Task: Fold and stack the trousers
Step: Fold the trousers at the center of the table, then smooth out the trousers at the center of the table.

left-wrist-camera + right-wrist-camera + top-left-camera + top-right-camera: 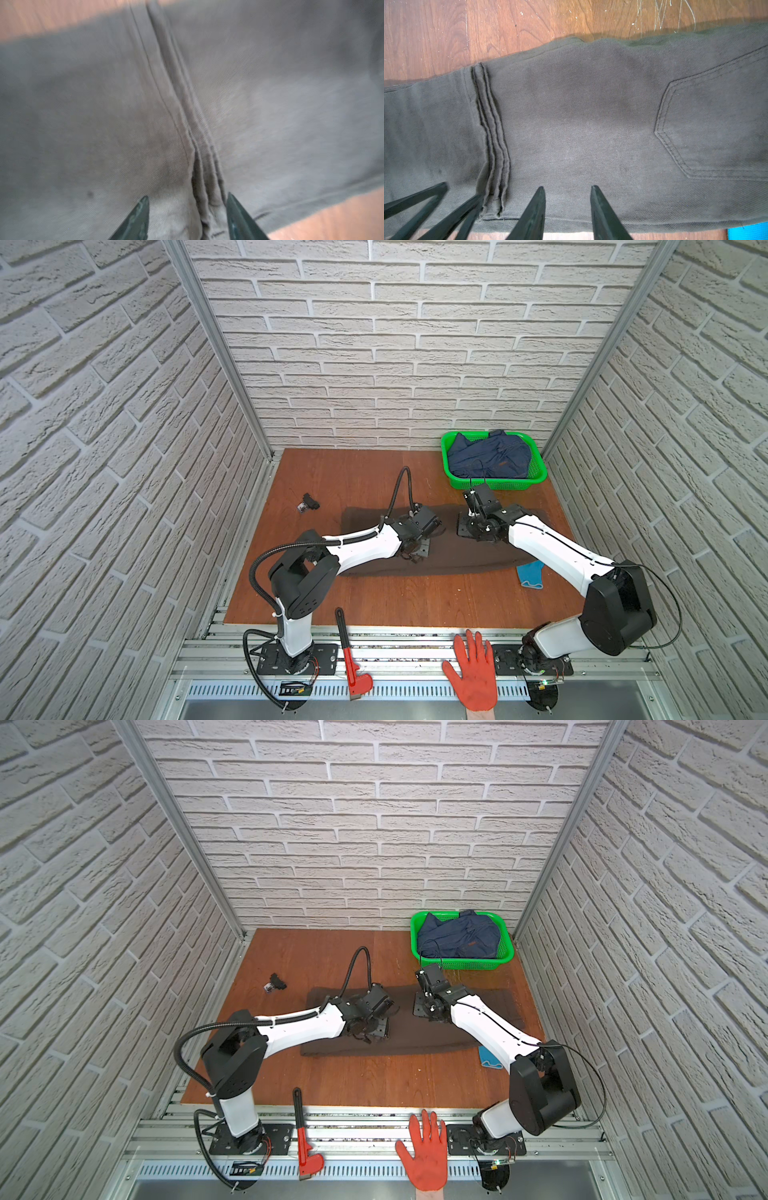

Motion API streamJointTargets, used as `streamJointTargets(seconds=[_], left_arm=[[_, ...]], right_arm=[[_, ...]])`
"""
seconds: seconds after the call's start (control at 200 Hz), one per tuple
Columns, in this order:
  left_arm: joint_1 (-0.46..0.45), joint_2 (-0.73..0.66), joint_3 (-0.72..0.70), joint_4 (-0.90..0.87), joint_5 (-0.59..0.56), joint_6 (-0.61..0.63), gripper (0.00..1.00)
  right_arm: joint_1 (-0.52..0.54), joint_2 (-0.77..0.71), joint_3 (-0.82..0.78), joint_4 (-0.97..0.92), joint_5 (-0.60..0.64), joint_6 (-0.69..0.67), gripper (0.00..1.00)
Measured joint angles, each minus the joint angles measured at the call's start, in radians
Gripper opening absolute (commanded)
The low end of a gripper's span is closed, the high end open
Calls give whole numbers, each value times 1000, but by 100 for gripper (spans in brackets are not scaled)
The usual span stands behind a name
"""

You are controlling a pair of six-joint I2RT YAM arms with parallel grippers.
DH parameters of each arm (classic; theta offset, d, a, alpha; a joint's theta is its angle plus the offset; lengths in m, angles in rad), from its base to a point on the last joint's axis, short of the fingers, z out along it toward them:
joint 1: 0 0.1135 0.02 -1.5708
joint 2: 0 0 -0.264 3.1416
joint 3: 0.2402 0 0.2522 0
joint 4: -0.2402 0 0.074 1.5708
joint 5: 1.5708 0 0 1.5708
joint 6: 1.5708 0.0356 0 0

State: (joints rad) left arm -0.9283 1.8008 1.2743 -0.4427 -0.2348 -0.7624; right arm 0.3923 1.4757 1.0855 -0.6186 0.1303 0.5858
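the left arm (357, 547) is reached from its base on the front rail out over the table (374, 601), wrist bent down onto the middle of the trousers (457, 556); the right arm (552, 547) is stretched in from the opposite side, wrist lowered over the same garment and turned toward the left one. the trousers are seen in both top views as a long dark brown folded band laid flat across the table's centre. only the top views show the surroundings: a green basket (498, 483) at the far right corner with a dark blue denim garment (490, 456) in it, a blue cloth (531, 572) touching the band's near right end, a small black object (308, 502) well apart on the left, and a red wrench (349, 655) and an orange gloved hand (476, 676) on the front rail. only the wrist views show the cloth's detail: stacked hems (494, 135) running across the band and a stitched pocket (716, 124). the left gripper (187, 197) is seen with its jaws parted, the hem stack lying loose between them, one tip just beside it. the right gripper (567, 188) is held with jaws apart over plain fabric, nothing clasped between them; whether its tips press the cloth cannot be told.
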Motion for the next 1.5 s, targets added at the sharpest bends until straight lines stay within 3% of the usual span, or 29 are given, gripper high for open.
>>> streamJointTargets(seconds=[0.235, 0.33, 0.415, 0.6, 0.92, 1.245, 1.5], left_arm=[[27, -211, -5, -14, -74, 39, 78], [83, -297, -51, -14, -82, 52, 93], [154, -367, -128, -18, -79, 63, 98], [303, -453, -274, -29, -36, 90, 98], [537, -538, -473, 5, 182, 120, 98], [667, -526, -533, 32, 338, 151, 98], [707, -444, -537, 60, 409, 172, 86]], right_arm=[[7, 1, 0, 6, -25, 4, 39], [20, 17, 0, 20, -34, 9, 39], [46, 50, 0, 34, -42, 14, 39], [116, 128, 1, 56, -50, 32, 40], [184, 226, 32, 87, -67, 56, 42], [203, 254, 46, 99, -80, 64, 42], [203, 254, 59, 99, -79, 65, 42]])
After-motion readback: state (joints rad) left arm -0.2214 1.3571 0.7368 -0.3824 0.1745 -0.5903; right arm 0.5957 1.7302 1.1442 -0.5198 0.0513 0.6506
